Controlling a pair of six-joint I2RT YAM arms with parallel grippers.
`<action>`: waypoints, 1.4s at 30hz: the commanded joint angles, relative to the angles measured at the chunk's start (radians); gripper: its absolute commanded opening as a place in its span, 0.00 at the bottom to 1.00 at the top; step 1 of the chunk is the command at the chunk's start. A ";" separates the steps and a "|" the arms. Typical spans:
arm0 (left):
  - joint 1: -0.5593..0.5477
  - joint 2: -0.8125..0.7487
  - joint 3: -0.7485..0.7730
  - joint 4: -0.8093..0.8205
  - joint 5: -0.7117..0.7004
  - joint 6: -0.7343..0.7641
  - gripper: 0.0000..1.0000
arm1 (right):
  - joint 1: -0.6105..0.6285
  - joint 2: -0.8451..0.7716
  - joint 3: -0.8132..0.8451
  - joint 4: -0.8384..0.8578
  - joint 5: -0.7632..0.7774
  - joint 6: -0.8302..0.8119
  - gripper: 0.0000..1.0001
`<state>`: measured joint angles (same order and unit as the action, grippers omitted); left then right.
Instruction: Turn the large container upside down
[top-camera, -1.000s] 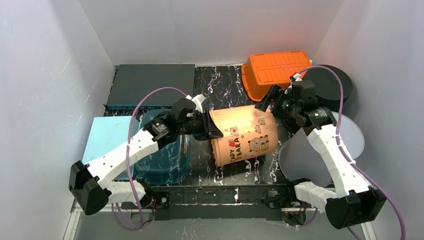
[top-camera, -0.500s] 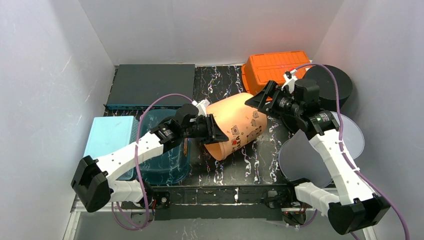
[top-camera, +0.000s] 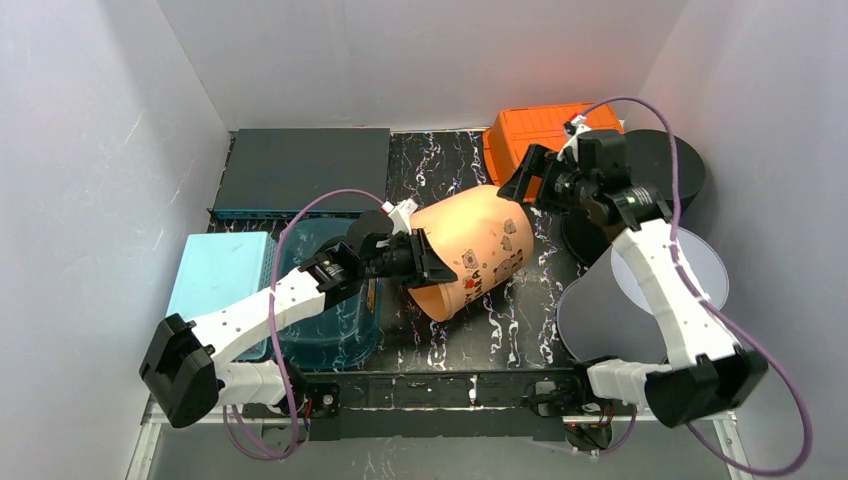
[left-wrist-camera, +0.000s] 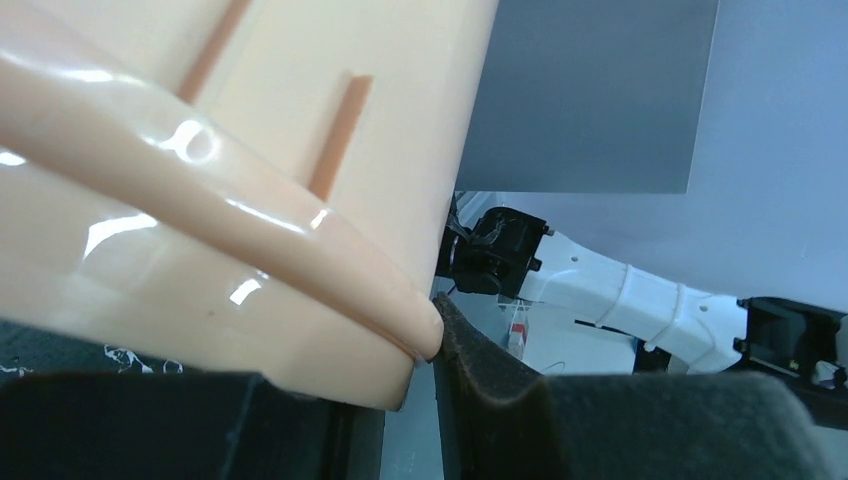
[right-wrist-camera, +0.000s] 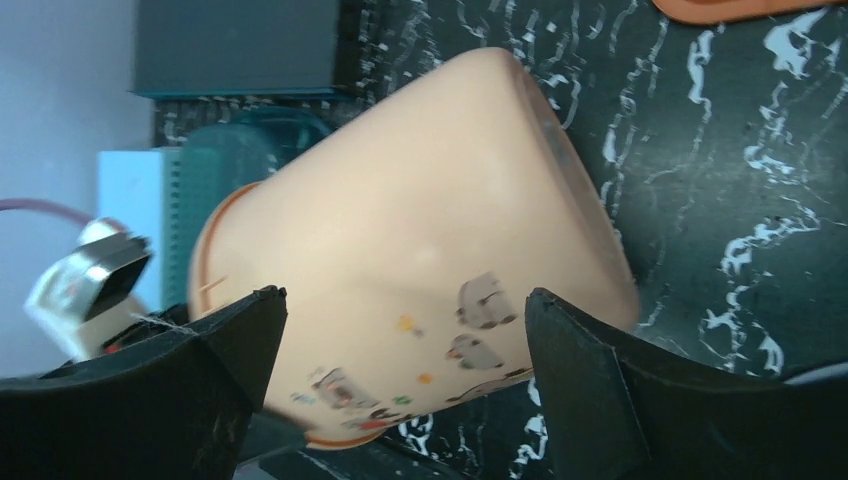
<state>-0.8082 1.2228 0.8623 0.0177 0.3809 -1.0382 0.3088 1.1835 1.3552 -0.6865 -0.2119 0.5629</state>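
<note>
The large container (top-camera: 470, 245) is peach plastic with cartoon prints. It lies on its side on the dark marbled table, its base pointing to the back right and its rim at the front left. My left gripper (top-camera: 420, 262) is shut on the rim, which fills the left wrist view (left-wrist-camera: 250, 150) between the pads (left-wrist-camera: 480, 385). My right gripper (top-camera: 525, 180) is open and empty, a little above and behind the container's base. In the right wrist view the container (right-wrist-camera: 420, 220) lies beyond the spread gripper (right-wrist-camera: 402, 295), apart from it.
An upturned orange bin (top-camera: 550, 140) sits at the back right, next to a black round tub (top-camera: 665, 170). A grey round bin stands at the right. A clear teal bin (top-camera: 330, 300) and a light blue lid (top-camera: 215, 280) lie under the left arm. A dark flat box (top-camera: 300, 170) is at the back left.
The container turned as it lay on its side, its base swinging toward the back. The right gripper drew back toward the orange bin. The left gripper kept its hold.
</note>
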 joint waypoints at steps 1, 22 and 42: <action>-0.002 -0.041 -0.015 -0.054 0.014 0.023 0.18 | 0.000 0.135 0.058 -0.051 0.047 -0.152 0.98; -0.001 0.009 0.034 -0.075 0.088 0.103 0.18 | -0.038 0.285 -0.082 0.248 -0.361 -0.058 0.98; -0.008 0.053 0.028 0.144 0.156 0.053 0.18 | -0.046 -0.047 -0.139 0.398 -0.440 0.215 0.94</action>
<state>-0.7937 1.2228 0.8818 0.0662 0.4683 -0.9653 0.1955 1.2091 1.1667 -0.3012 -0.3653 0.6369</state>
